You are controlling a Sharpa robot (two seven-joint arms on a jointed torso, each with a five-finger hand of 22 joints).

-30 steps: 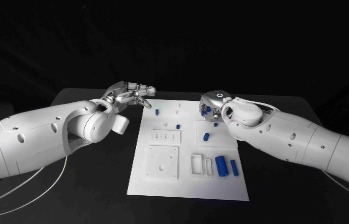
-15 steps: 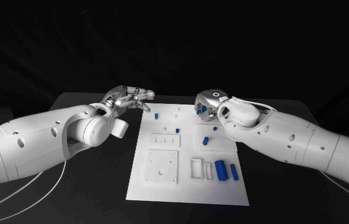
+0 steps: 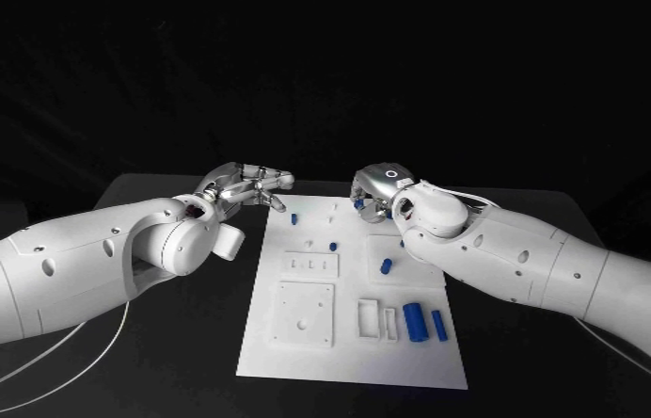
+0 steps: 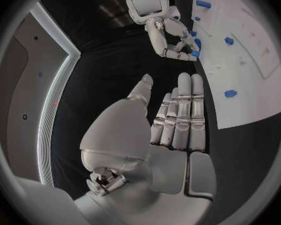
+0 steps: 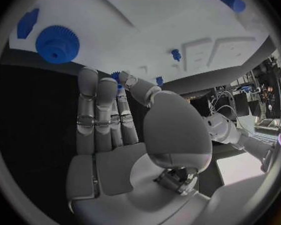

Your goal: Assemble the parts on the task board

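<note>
Black table [image 3: 163, 343] under everything, running back into dark. White cable [image 3: 82, 343] trailing across the near left part of it

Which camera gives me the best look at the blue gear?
The right wrist view: the blue gear lies large and unobstructed on the task board, teeth visible. In the head view the right hand covers that corner. The left wrist view doesn't show it clearly.
</note>
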